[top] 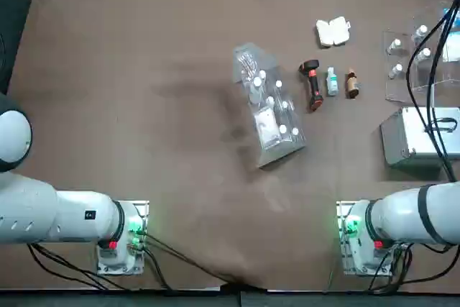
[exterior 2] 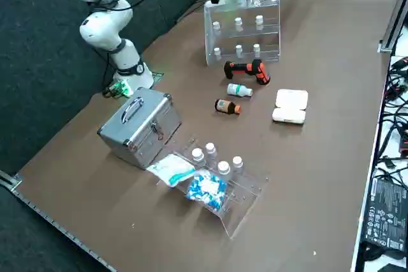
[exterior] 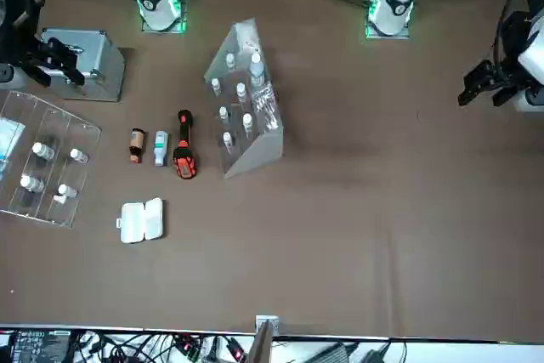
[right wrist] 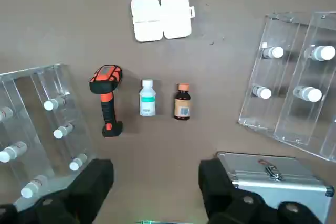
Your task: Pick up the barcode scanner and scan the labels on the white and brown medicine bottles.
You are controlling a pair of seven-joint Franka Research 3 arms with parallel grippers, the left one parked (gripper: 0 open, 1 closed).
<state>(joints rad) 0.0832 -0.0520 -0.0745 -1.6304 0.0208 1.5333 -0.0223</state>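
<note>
You are at the very start of the task, as far as these views show: the barcode scanner point(right wrist: 107, 98) lies on the tabletop point(top: 180, 199), in the part toward the far right corner, with nothing holding it. Your right claw point(right wrist: 156, 182) is spread wide, raised above the tabletop toward its right edge, on the arm-base side of the scanner. Picking up the scanner looks like the step in hand; scanning both labels then remains. The white medicine bottle point(right wrist: 147, 98) lies on its side just beside the scanner, and the brown medicine bottle point(right wrist: 182, 102) lies next to it, nearer the right edge, its barcode in sight from the wrist. You can't confirm a readable barcode on the white one. As for containers, the clear rack point(exterior: 255, 157) near the tabletop's middle holds white-capped vials point(exterior: 240, 92) in tiers. A second transparent rack point(exterior 2: 237, 216), by the right edge, holds more such vials, a bag of blue-and-white pieces point(exterior 2: 207, 189) and a white packet point(exterior 2: 171, 169). The silver latched case point(exterior 2: 141, 125) is shut, so you can't tell its contents. A white hinged box point(right wrist: 161, 17) lies open toward the far edge.
</note>
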